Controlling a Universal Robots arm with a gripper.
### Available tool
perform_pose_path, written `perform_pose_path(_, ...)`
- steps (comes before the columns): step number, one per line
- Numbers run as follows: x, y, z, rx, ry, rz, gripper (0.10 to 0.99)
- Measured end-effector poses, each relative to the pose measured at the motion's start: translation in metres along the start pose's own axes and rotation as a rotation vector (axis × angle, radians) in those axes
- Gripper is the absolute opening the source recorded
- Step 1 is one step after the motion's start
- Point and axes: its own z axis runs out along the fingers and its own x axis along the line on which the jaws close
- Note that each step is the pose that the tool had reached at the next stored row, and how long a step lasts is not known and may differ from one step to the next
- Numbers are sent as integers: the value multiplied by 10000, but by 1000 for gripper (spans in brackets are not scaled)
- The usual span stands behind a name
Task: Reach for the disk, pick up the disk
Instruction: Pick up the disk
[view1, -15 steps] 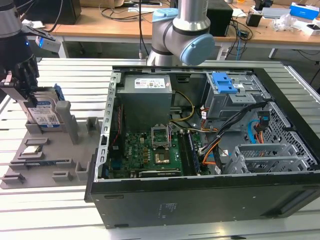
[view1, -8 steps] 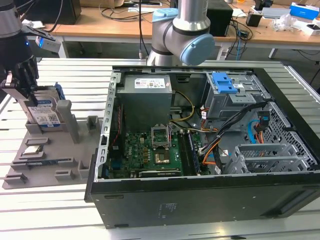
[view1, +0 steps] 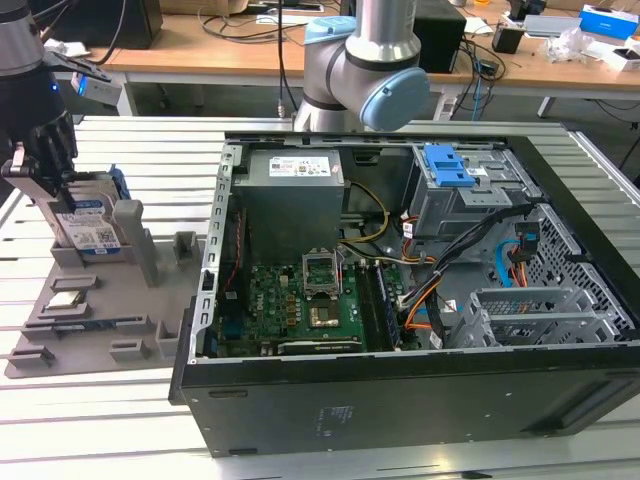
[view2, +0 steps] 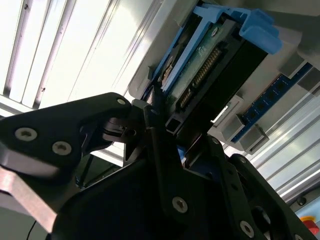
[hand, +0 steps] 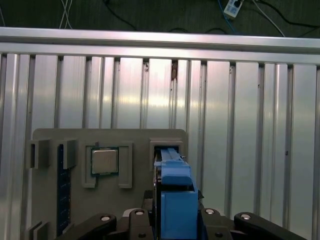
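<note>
The black gripper (view2: 175, 127) appears clamped on the flat silver-grey metal disk with a blue plastic bracket (hand: 175, 187), held between its fingers (view2: 152, 137) and upright in the grey plastic tray (view1: 100, 325) beneath.

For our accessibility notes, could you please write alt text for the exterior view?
A black end effector sits at the disk, which stands upright in a grey holder tray at the exterior view's left, beside an open computer case.
</note>
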Motion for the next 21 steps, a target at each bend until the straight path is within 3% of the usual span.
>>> perform_pose_path(12,0,-2,-11,4,7,0,369)
perform_pose_path(21,3,-2,-167,-1,8,1,369)
